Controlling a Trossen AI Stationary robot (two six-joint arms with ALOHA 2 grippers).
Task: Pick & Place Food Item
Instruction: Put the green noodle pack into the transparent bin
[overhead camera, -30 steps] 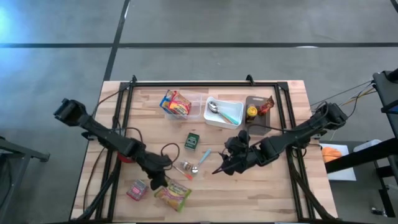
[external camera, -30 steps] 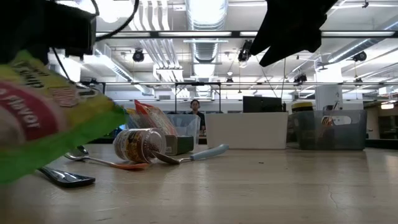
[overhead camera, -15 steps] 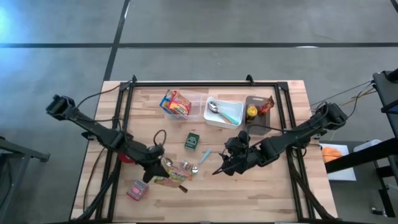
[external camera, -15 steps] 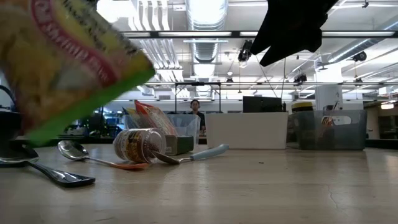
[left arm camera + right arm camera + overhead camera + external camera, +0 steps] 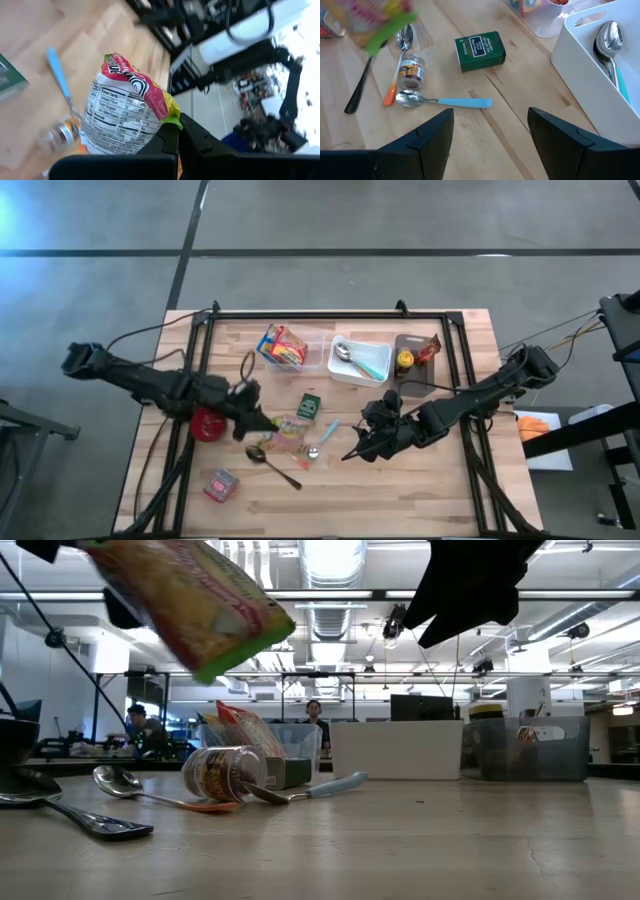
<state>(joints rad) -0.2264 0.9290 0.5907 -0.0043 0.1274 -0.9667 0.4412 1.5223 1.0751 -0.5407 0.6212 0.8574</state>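
My left gripper (image 5: 262, 422) is clamped on the snack bag (image 5: 290, 426) — up off the tabletop, near its middle. My right gripper (image 5: 352, 452) waits just right of the table's middle — fingers apart, holding nothing.

Readable only in part: a nutrition-facts panel on the back of the snack bag (image 5: 120, 117), with "Total Carb.", "Dietary Fiber" and "Protein" lines. White print on the green box (image 5: 479, 50) beside the bag, too small to read.

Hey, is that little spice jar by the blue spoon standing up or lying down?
Lying down: the spice jar rests on its side on the table.
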